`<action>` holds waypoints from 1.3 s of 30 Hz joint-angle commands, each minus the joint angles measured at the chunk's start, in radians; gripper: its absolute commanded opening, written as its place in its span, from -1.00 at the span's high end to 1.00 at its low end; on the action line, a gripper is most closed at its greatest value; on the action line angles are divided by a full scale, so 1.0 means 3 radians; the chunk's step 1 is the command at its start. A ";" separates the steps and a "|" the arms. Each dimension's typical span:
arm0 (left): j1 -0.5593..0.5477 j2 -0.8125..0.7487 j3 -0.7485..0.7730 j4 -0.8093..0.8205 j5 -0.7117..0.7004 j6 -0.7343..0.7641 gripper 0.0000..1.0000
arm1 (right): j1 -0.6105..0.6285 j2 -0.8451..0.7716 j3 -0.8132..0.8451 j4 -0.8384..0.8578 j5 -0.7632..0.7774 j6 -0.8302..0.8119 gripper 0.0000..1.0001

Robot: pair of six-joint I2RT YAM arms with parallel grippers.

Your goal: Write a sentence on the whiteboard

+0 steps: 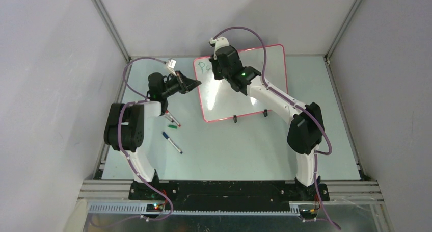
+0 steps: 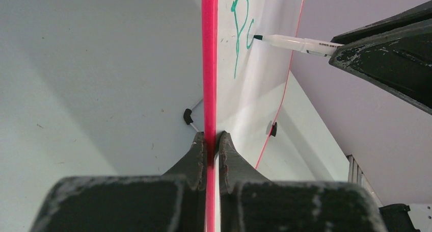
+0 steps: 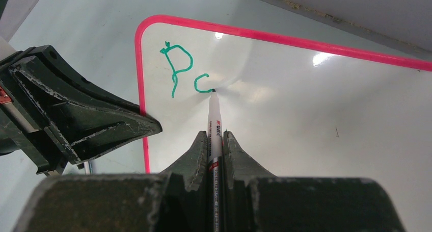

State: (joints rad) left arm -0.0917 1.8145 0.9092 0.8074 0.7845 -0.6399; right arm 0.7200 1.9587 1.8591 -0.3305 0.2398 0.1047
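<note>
I'm clamping the marker (image 3: 213,114) in the right gripper (image 3: 215,140) at the sentence's (image 3: 174,84) green "Pc", the left gripper (image 2: 210,137) pinching the whiteboard (image 3: 316,140) rim.

sentence (image 3: 177,74) on whiteboard (image 3: 316,130): green "Pc" | marker (image 3: 214,114) label: illegible

Bright light comes from above. The glossy white rectangular whiteboard with a red-pink rim (image 3: 305,114) shines with glare spots toward 12 o'clock. Shadows are soft. Both wrist views blur at 6 o'clock.
</note>
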 commanded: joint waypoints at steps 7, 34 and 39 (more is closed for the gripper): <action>-0.0086 -0.0106 0.0101 -0.0096 -0.0097 0.0284 1.00 | -0.0056 -0.0013 0.0190 0.0066 0.0137 -0.0006 1.00; -0.0101 -0.0125 0.0103 -0.0140 -0.0112 0.0327 1.00 | -0.0004 0.0077 0.0287 0.0028 -0.0078 -0.0030 1.00; -0.0100 -0.0126 0.0102 -0.0140 -0.0114 0.0327 1.00 | 0.0005 0.0072 0.0296 0.0037 -0.0115 -0.0046 1.00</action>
State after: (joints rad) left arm -0.0963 1.8061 0.9131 0.7830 0.7788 -0.6193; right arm 0.7162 1.9713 1.8969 -0.3321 0.2207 0.1024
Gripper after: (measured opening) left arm 0.052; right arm 0.136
